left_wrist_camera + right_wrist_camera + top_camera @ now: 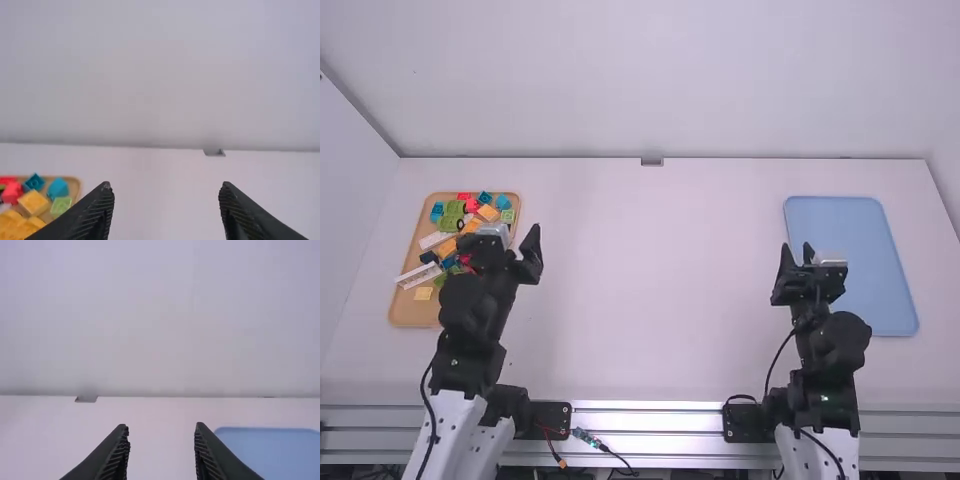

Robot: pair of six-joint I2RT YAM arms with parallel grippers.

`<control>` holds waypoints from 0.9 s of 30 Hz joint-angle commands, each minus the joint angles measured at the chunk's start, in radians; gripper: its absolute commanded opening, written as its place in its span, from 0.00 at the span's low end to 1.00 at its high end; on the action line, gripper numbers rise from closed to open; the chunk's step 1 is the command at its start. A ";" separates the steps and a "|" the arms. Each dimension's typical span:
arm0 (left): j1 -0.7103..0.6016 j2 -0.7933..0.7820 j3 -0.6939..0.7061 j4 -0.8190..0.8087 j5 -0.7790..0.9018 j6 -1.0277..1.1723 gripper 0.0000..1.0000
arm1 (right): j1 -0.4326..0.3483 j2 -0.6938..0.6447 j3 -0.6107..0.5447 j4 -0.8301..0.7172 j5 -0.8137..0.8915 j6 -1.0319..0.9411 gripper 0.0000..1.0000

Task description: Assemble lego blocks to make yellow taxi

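Observation:
Over the right side of a wooden tray (410,316) at the left, my left gripper (504,238) is held open. The tray bears yellow-orange bricks (447,248), a long white piece (418,276), green bricks (452,215), plus red and blue ones; the arm hides part of the pile. In the left wrist view the left gripper (166,186) has nothing between its fingers, and a yellow-orange brick (34,203) lies off to one side. My right gripper (797,249) hangs beside the blue tray, open and holding nothing; the right wrist view also shows this gripper (161,426) parted.
A blue tray (840,220) lies on the right part of the white table (650,280), partly behind the right arm. A small grey fitting (652,161) sits at the far edge, against the back wall. Cables run along the metal rail at the near edge.

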 commanded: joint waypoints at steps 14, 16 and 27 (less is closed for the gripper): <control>-0.005 0.243 0.113 0.026 0.011 -0.023 0.81 | 0.003 0.194 0.223 -0.007 -0.005 0.034 0.54; -0.005 0.268 0.113 0.034 0.008 -0.023 0.83 | 0.003 0.223 0.252 -0.004 -0.016 0.063 0.57; -0.004 0.376 0.114 0.046 -0.028 -0.074 0.94 | 0.079 0.392 0.420 -0.130 -0.023 -0.001 0.73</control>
